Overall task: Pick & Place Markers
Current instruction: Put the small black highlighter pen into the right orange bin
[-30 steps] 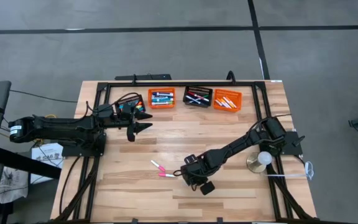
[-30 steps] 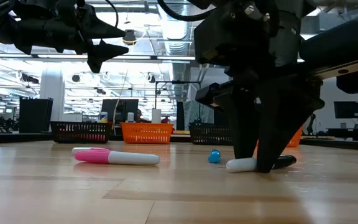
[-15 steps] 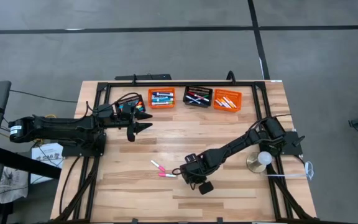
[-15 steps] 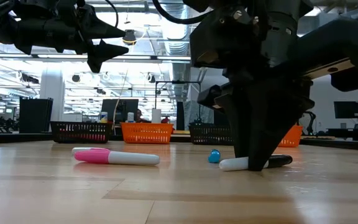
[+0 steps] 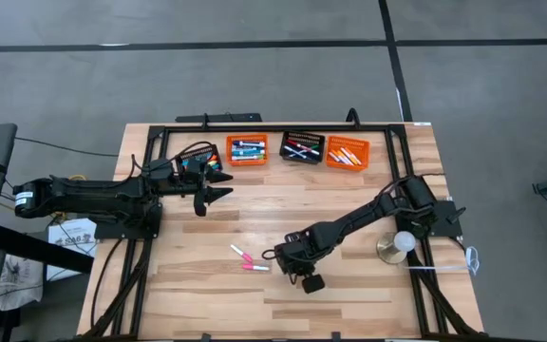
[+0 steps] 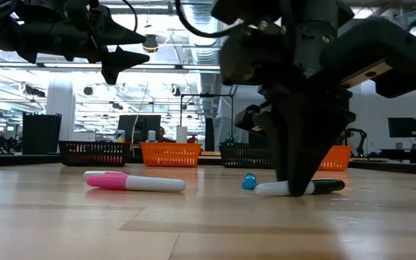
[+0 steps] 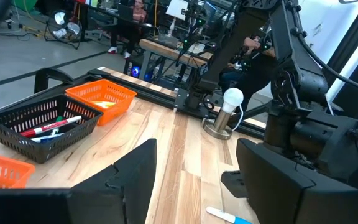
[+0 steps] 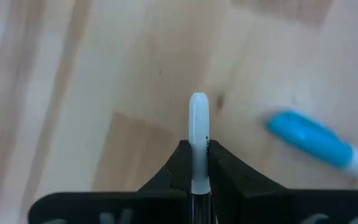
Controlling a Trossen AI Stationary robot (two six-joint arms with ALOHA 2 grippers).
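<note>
My right gripper (image 5: 279, 257) stands at the table's middle, near the front, and is shut on a white marker with a black cap (image 6: 298, 188). A blue-capped marker (image 8: 312, 140) lies on the wood just beside it. Two pink-capped markers (image 5: 240, 253) (image 5: 254, 268) lie flat to the left of that gripper; one shows in the low view (image 6: 132, 182). My left gripper (image 5: 218, 187) hovers open and level above the far left of the table, holding nothing. My right gripper pinches the marker's white barrel (image 8: 198, 134) between its two fingers, near the middle of its length. The fingers (image 6: 295, 162) come steeply from above and lie across the marker. The marker stays level, white end (image 6: 268, 190) and black cap (image 6: 328, 185) sticking out either side, low at the wood.
Several small slatted baskets line the far edge: an orange one (image 5: 247, 149), a black one (image 5: 302, 145), an orange one (image 5: 347, 152), holding markers. A lamp with a white bulb (image 5: 402, 244) stands at the right edge. Bare wood lies in the table's middle.
My right gripper has shut its fingers on the white marker, rolling a little about its own line and edging toward the table's left. The marker has slid slightly along the wood with it and stays level.
</note>
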